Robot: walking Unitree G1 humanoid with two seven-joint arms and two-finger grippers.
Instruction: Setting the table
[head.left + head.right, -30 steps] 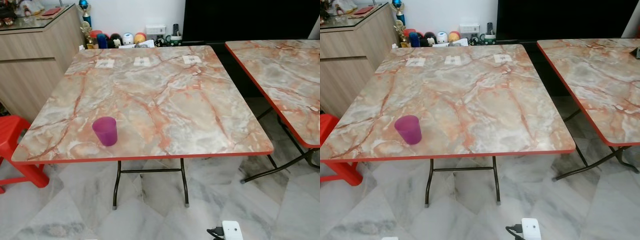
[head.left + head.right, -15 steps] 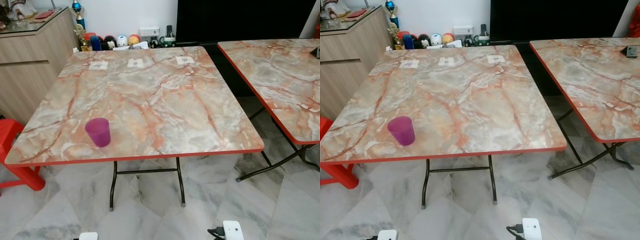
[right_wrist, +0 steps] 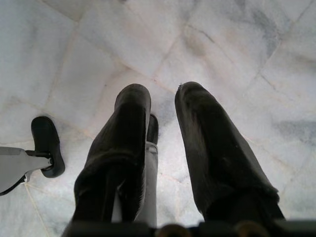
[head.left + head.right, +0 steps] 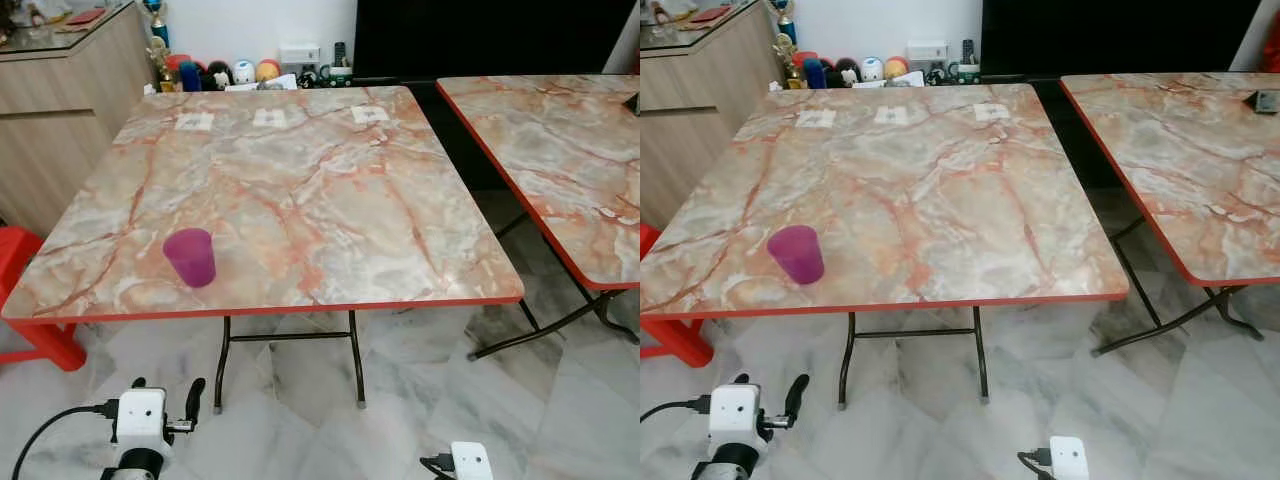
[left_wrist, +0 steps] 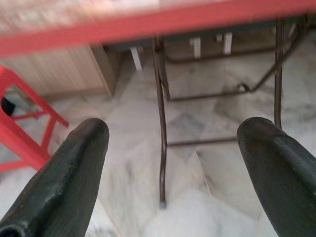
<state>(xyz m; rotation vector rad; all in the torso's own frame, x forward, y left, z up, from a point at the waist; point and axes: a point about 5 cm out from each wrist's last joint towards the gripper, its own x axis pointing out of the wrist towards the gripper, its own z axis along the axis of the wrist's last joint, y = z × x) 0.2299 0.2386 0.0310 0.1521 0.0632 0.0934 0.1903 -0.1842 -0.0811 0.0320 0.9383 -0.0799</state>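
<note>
Left gripper: ours, low in front of the table and below its top; the two fingers stand wide apart with nothing between them. We judge it is raised and spread ready for a reach toward the cup.
Right gripper: hangs idle over the floor, fingers pointing down, a narrow gap between them and nothing held.
Purple cup: the task's thing, upright on the near left part of the table, close to the red front edge. We judge it sits there because that corner is within easy reach of our left arm.
Red stool: beside the table's left edge, partly tucked under it.
Second table: to the right, apart from the first across a gap of floor.
Far edge: three small white labels lie in a row, perhaps marking places to set.
Beyond: a wooden cabinet and small toys against the wall.
What the wrist adds: the left wrist view looks under the red rim at the folding legs; the eye views give the tabletop and the cup instead.
</note>
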